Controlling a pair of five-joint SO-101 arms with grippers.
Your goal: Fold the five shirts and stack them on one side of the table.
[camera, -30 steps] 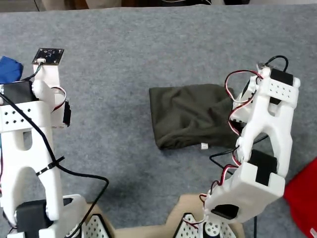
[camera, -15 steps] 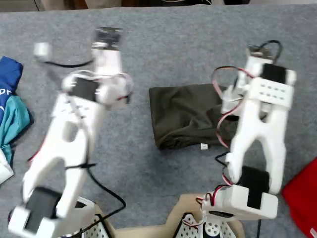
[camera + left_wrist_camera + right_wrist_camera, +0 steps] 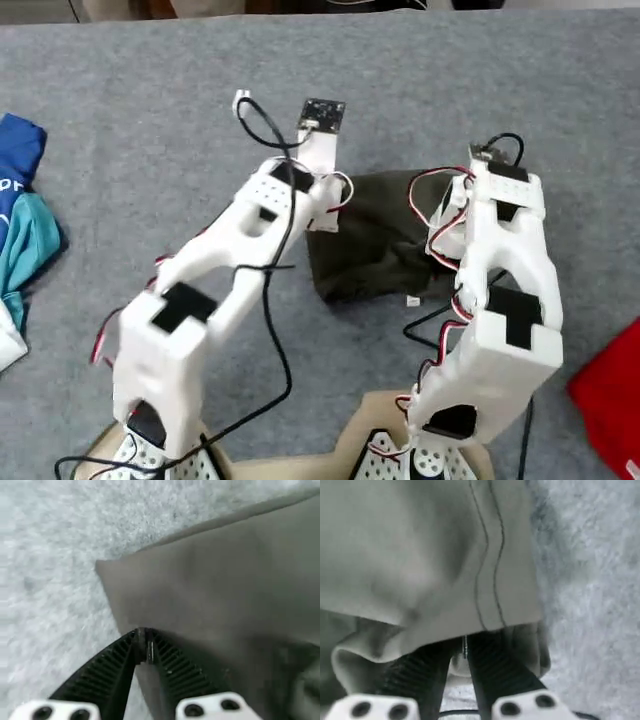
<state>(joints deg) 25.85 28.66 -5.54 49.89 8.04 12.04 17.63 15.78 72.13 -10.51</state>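
- The dark olive cotton shirt (image 3: pixel 375 240) lay mid-table as a rumpled, roughly rectangular bundle. It looked partly folded, not flat or neat.
- The left gripper (image 3: pixel 144 642) sat at the olive shirt's edge on the left arm's side, close to a corner. Its fingers were pressed together, but whether any cloth was pinched between them could not be told.
- The right gripper (image 3: pixel 465 652) sat at the opposite edge, its fingers closed with the stitched hem draped over and around them. It appeared to be gripping the fabric.
- A crumpled blue-and-teal shirt (image 3: pixel 22 215) lay well apart from the olive shirt, beyond the left arm.
- A red shirt (image 3: pixel 610 400) lay well apart from it on the other side, past the right arm.
- All of it rested on the grey felt-like table cover (image 3: pixel 150 90).
- Judging by this, the task was at an early stage. The olive shirt was mid-fold, the blue-and-teal and red shirts looked unfolded, and no stack had been started.
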